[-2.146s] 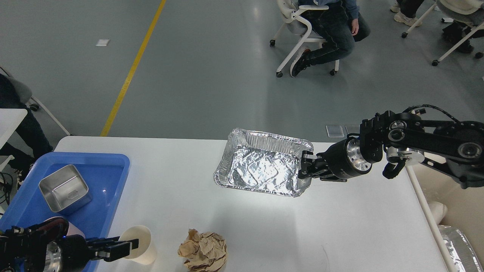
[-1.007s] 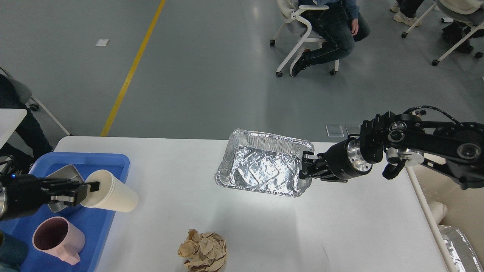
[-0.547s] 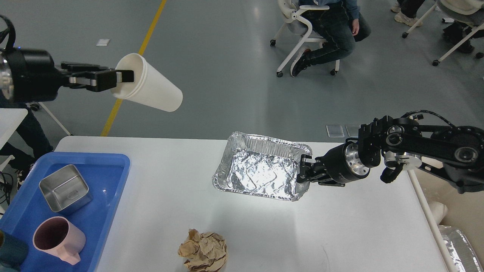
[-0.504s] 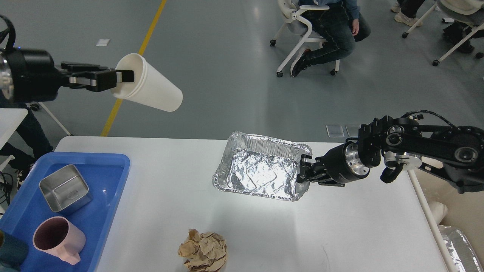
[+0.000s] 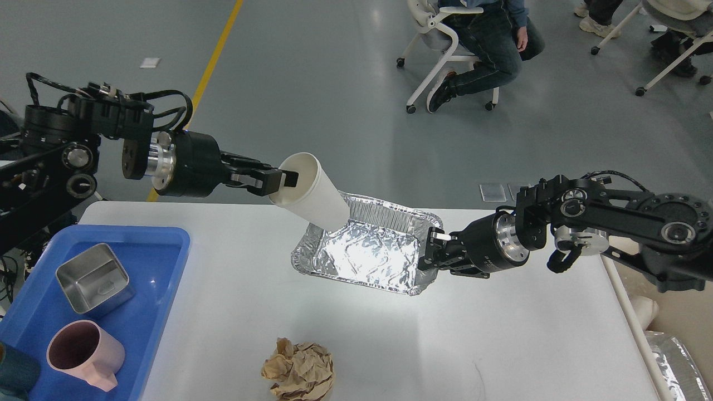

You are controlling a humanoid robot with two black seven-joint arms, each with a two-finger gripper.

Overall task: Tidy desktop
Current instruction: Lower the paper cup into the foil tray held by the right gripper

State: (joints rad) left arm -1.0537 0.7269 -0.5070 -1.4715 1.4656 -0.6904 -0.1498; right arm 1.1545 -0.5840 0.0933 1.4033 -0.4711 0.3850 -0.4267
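Note:
The desktop [image 5: 501, 345] is a wide white tabletop. My left gripper [image 5: 278, 181] is shut on the rim of a white paper cup [image 5: 315, 195], held tilted in the air, its base over the left end of a foil tray [image 5: 365, 253]. My right gripper [image 5: 433, 250] is shut on the foil tray's right rim and holds it well above the desktop. A crumpled brown paper ball [image 5: 299, 370] lies at the front edge of the desktop.
A blue plastic tray [image 5: 161, 245] at the left holds a square steel container [image 5: 92, 278] and a pink mug [image 5: 83, 356]. A cream bin [image 5: 677, 312] with foil in it stands off the right edge. People sit on chairs [image 5: 440, 33] beyond.
My left gripper lifted the paper cup from the desktop's front left, swung it high, then brought it right and down over the foil tray. My right gripper shifted the foil tray slightly left.

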